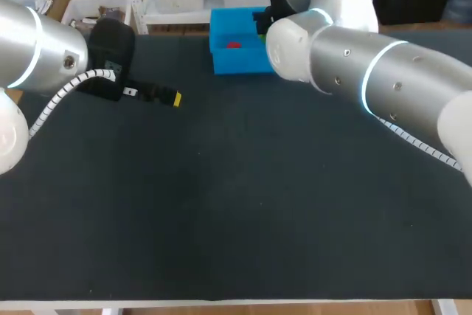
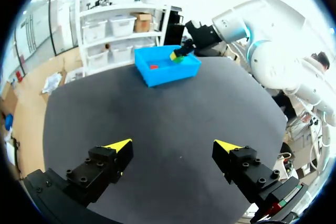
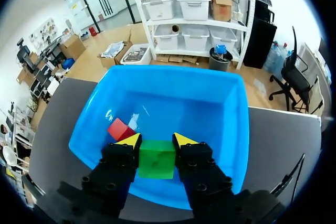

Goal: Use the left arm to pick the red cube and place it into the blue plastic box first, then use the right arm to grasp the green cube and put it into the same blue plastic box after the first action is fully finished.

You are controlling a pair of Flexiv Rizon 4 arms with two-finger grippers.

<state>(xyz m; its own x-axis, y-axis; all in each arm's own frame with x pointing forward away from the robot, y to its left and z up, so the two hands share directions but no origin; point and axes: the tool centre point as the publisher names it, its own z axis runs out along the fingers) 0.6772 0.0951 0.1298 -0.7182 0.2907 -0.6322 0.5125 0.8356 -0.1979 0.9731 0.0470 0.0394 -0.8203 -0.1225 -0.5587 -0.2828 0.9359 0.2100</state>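
Observation:
The blue plastic box (image 1: 240, 53) stands at the table's far middle, with the red cube (image 1: 234, 44) lying inside it. In the right wrist view my right gripper (image 3: 156, 140) is shut on the green cube (image 3: 156, 158), held above the box (image 3: 220, 114) interior, beside the red cube (image 3: 120, 128). The left wrist view shows the box (image 2: 167, 66) far ahead, the red cube (image 2: 153, 67) in it, and the green cube (image 2: 176, 57) over its rim. My left gripper (image 2: 173, 148) stands open and empty above bare table; its yellow tip (image 1: 175, 99) shows at the left.
The black table (image 1: 236, 204) stretches wide between the arms. My right arm (image 1: 369, 71) crosses the far right toward the box.

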